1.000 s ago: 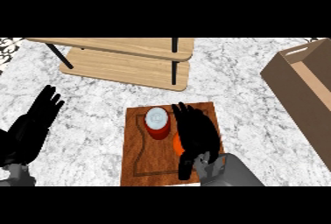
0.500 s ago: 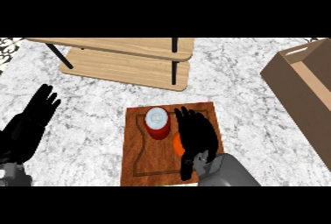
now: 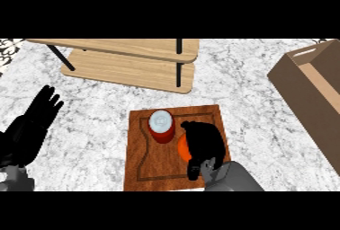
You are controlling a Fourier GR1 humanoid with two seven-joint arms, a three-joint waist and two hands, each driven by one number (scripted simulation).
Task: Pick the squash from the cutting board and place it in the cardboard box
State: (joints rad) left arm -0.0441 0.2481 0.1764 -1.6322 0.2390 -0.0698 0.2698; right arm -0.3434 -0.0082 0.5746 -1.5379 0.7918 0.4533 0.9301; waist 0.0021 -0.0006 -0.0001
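Marble counter (image 3: 93, 112): cutting board (image 3: 143, 166) near front edge. Squash (image 3: 183, 148) (mostly hidden) is clasped by curled right hand (image 3: 204, 141) beside red can (image 3: 161, 126). Cardboard box (image 3: 312, 96) at right edge. Left hand (image 3: 30, 126) spread open.

My right hand (image 3: 204, 143) curls over the orange squash (image 3: 183, 149) on the cutting board (image 3: 143, 159), beside a red can (image 3: 161, 126).

My right hand (image 3: 204, 143) covers most of the squash (image 3: 182, 149), leaving only an orange sliver at its left; whether my fingers actually touch it I cannot tell; the cardboard box (image 3: 312, 94) runs off the right edge; my left forearm leaves the lower-left corner.
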